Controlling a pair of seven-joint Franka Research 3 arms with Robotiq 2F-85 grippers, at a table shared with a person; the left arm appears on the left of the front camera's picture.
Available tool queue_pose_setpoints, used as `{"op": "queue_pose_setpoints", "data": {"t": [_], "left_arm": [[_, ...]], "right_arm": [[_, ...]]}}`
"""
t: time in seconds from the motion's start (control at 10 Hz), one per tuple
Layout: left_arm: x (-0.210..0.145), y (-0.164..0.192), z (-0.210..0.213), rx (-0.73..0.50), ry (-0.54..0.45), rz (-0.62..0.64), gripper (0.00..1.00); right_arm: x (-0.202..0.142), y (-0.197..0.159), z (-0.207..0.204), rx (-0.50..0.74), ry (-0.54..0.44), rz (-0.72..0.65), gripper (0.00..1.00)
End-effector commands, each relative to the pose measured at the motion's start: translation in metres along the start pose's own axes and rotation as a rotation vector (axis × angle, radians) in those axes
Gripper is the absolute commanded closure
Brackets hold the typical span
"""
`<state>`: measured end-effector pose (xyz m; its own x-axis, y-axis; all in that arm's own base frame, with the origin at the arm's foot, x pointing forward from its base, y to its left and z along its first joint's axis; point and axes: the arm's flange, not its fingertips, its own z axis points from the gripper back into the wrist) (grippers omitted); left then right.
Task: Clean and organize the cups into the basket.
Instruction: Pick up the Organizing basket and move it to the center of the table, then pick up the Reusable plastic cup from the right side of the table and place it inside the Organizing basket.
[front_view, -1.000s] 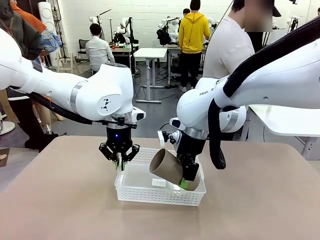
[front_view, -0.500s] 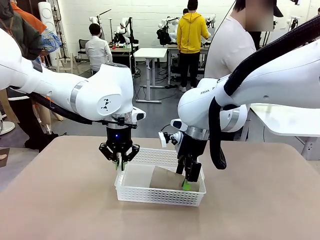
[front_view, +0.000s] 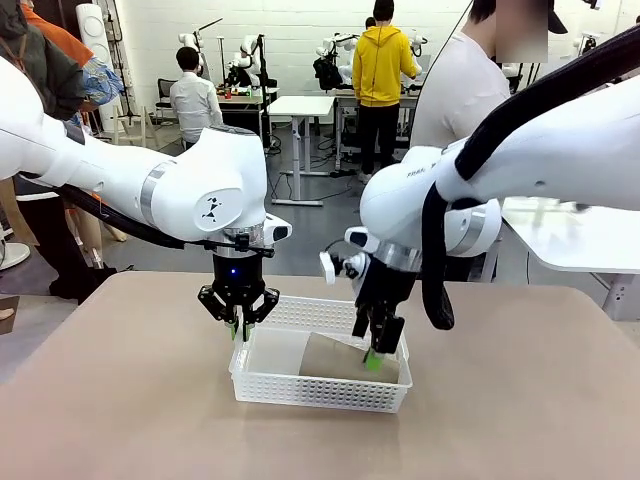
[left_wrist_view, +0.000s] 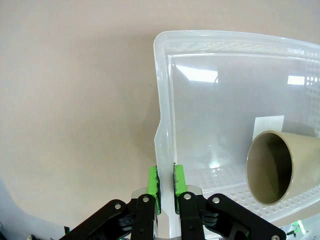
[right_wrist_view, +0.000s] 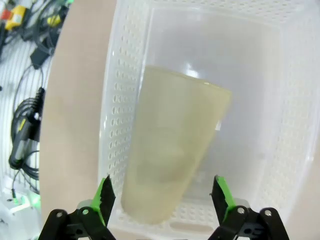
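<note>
My left jaws are clamped shut on the left rim of the white mesh basket (front_view: 320, 392), which sits on the desk (front_view: 120, 400). My right jaws hang spread wide and hold nothing, just above the brown paper cup (right_wrist_view: 170, 150). The cup lies on its side inside the basket.

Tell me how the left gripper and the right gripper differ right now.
The left gripper is shut on the basket rim; the right gripper is open, holding nothing. The left sits at the basket's edge; the right hangs over the brown paper cup lying on its side inside. Both point downward and have green pads.
</note>
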<state>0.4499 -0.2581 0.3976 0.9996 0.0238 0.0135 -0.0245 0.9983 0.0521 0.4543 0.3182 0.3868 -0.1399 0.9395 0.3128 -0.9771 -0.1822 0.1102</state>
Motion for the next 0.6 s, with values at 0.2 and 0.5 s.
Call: {"op": "queue_pose_setpoints", "data": {"t": [0.2, 0.5], "left_arm": [[-0.001, -0.002, 0.0, 0.0, -0.004, 0.012, 1.0], [-0.001, -0.002, 0.0, 0.0, -0.004, 0.012, 1.0]], "right_arm": [[-0.073, 0.076, 0.107, -0.311, -0.257, -0.007, 0.0], [-0.19, 0.113, 0.148, -0.409, -0.529, -0.052, 0.0]]}}
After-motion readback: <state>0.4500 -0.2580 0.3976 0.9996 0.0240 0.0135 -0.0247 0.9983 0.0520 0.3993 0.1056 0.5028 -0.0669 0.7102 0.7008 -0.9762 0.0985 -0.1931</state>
